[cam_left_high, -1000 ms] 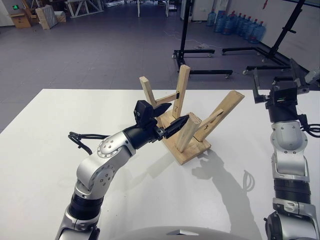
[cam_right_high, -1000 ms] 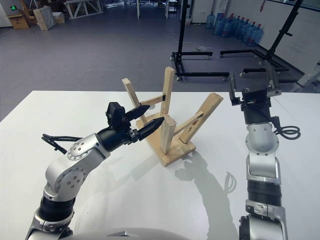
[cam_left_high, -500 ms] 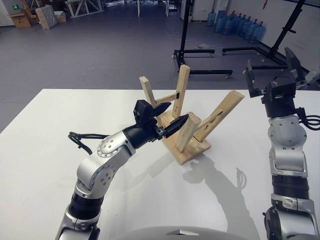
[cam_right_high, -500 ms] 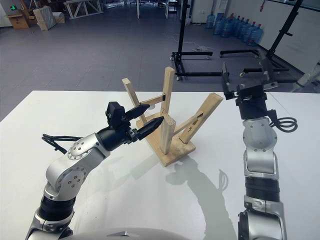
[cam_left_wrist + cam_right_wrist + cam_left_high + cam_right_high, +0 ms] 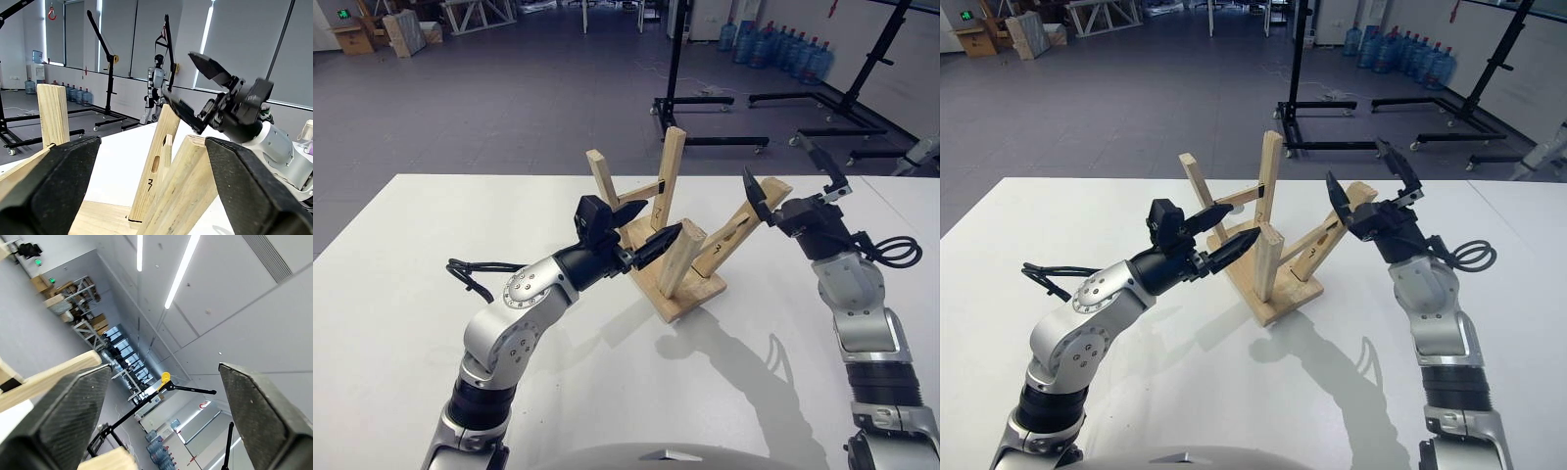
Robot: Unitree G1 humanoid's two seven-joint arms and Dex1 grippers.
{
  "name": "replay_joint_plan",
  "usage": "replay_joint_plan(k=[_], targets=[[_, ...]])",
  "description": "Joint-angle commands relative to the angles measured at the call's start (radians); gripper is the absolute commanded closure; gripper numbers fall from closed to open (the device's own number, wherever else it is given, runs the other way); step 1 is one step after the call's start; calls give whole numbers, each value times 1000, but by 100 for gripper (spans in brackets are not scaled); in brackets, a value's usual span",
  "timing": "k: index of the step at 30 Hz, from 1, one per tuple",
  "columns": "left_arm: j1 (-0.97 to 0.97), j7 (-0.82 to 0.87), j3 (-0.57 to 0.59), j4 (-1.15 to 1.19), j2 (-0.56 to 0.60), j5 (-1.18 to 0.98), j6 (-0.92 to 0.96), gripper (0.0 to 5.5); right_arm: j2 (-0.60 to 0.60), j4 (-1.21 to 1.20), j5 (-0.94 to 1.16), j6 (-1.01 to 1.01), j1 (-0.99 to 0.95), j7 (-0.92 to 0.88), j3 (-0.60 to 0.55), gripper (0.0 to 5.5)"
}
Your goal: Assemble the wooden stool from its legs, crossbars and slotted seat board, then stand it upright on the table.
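The wooden stool lies upside down on the white table (image 5: pixel 391 323), its seat board (image 5: pixel 692 295) flat and its legs pointing up. A crossbar (image 5: pixel 641 192) joins the two far legs. My left gripper (image 5: pixel 646 226) is open on the stool's left side, fingertips close to the short near leg (image 5: pixel 679 260) and not closed on it. The left wrist view looks between its fingers (image 5: pixel 54 186) at the leg marked 3 (image 5: pixel 155 161). My right gripper (image 5: pixel 773 158) is open just above the top of the slanted right leg (image 5: pixel 752 217), one finger on each side of it.
Black metal stands (image 5: pixel 705 98) and blue water bottles (image 5: pixel 775 44) are on the floor beyond the table's far edge. A black cable (image 5: pixel 470 270) loops on the table beside my left arm. Bare tabletop lies in front of the stool.
My right arm has swung down and left from an upright pose at the table's right, bringing its open gripper over the slanted right leg. The left arm and stool have not moved.
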Motion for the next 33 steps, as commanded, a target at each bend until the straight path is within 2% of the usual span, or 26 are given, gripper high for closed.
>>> replay_joint_plan(k=[1, 11, 22, 28, 33], targets=[[1, 12, -3, 8, 0, 19, 12, 161, -31, 29, -41, -29, 13, -2, 17, 148], [0, 15, -3, 10, -5, 21, 8, 161, -63, 61, -88, -14, 2, 17, 63, 148], [7, 16, -5, 7, -15, 36, 4, 161, -143, 8, -86, 83, 45, 157, 111, 148], [5, 12, -7, 14, -16, 39, 1, 161, -147, 7, -72, 111, 40, 196, 140, 148], [8, 10, -6, 17, -14, 41, -5, 161, -164, 22, -40, 62, 12, 165, 103, 148]])
